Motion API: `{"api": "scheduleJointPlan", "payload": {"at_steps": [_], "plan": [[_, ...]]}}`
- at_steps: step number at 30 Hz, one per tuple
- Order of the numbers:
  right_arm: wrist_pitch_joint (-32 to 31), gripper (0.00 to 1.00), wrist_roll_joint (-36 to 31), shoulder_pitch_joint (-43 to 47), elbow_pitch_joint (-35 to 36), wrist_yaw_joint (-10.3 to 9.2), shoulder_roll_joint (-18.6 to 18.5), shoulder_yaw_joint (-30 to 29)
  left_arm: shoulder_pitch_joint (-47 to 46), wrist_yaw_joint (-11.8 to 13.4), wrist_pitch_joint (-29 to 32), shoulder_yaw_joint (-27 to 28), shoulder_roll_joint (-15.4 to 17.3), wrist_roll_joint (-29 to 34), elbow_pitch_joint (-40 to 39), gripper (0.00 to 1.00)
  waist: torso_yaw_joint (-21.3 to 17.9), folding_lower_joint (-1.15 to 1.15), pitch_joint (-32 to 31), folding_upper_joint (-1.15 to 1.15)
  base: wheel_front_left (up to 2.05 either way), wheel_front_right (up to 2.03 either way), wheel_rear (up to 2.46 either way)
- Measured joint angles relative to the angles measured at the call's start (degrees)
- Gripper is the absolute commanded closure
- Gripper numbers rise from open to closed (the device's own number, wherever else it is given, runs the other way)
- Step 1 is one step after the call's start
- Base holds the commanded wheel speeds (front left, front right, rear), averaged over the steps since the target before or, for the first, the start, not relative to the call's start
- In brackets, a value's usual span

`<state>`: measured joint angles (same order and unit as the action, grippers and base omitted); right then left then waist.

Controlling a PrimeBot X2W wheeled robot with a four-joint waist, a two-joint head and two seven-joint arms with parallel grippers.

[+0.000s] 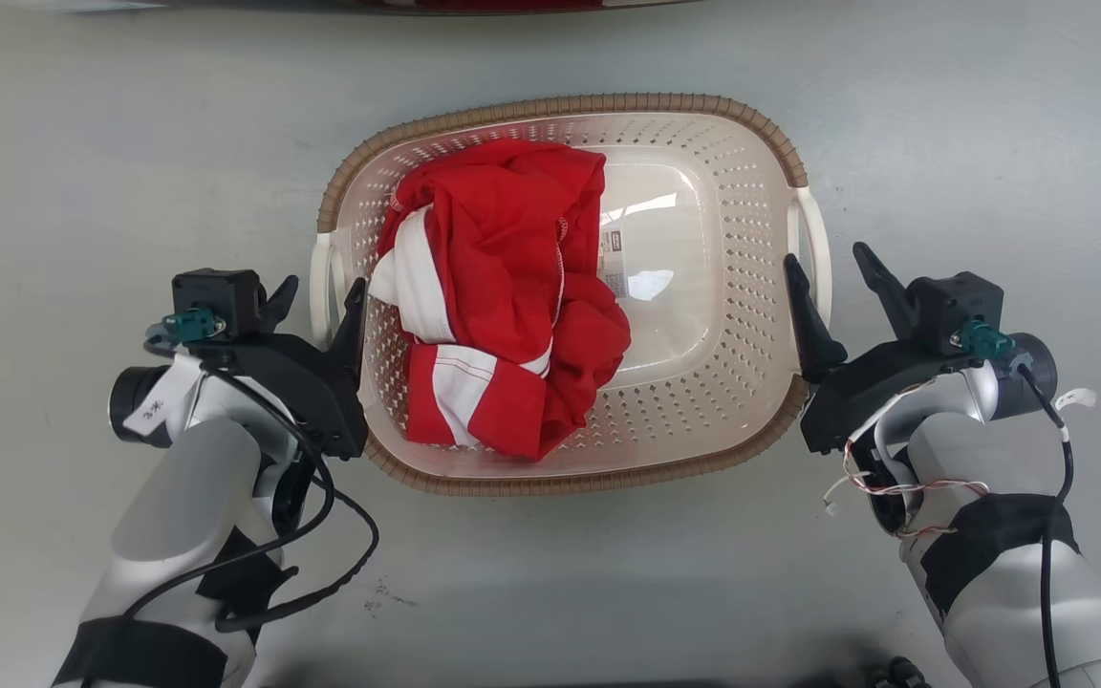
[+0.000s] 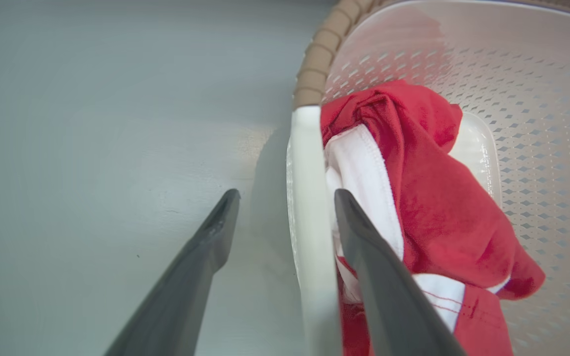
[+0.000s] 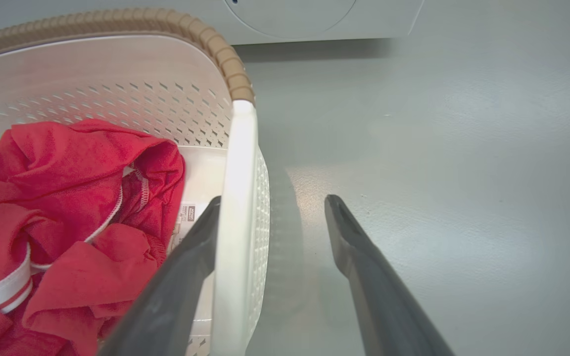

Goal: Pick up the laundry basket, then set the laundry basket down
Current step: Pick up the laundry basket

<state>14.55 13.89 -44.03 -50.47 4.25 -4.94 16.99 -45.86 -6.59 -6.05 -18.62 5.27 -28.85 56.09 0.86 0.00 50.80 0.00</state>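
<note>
On the grey floor (image 1: 130,143), between the two arms, stands the laundry basket (image 1: 570,103), with a crumpled red and white garment (image 1: 503,287) against its left wall. The left jaws stand apart astride the left loop handle (image 1: 319,287), and the right jaws likewise astride the right loop handle (image 1: 816,248). The inner fingers perhaps touch plastic. A small label (image 1: 614,258) marks the bottom.

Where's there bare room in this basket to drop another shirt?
The laundry basket floor between the red cloth and its right wall is bare. The left half is crowded; left hand and right hand straddle the handles.
</note>
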Motion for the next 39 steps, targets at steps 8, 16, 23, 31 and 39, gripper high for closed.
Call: {"api": "scheduleJointPlan", "payload": {"at_steps": [8, 16, 23, 31, 39], "plan": [[0.2, 1.00, 0.8, -1.5, -3.2, 1.33, 1.2, 0.5, -2.0, -0.4, 0.4, -0.5, -1.4, -0.3, 3.0, 1.00, 0.4, 0.00, 0.2, -0.01, 0.00, 0.00, 0.00], [0.2, 1.00, 0.9, -2.5, -6.9, 1.81, 1.1, 0.4, -3.2, -0.5, 0.9, -1.3, -2.6, -0.4, 6.2, 1.00, 0.9, 0.00, -1.0, 0.00, 0.00, 0.00, 0.00], [-0.1, 1.00, 1.7, -2.5, -10.8, 2.31, 1.0, 0.3, -4.0, -0.5, 2.0, -2.3, -3.8, -1.1, 8.7, 1.00, 1.3, 0.00, -3.1, 0.00, 0.00, 0.00, 0.00], [-1.0, 1.00, 1.9, -2.4, -14.3, 2.42, 1.3, 0.6, -4.2, -0.6, 3.0, -3.3, -4.4, -1.9, 11.3, 1.00, 1.6, 0.00, -6.0, 0.00, 0.00, 0.00, 0.00], [-2.8, 1.00, 2.3, -2.1, -18.0, 2.82, 1.8, 1.6, -3.6, -0.9, 5.2, -4.3, -4.9, -2.6, 13.8, 1.00, 1.6, 0.00, -9.9, 0.00, 0.00, 0.00, 0.00]]}}
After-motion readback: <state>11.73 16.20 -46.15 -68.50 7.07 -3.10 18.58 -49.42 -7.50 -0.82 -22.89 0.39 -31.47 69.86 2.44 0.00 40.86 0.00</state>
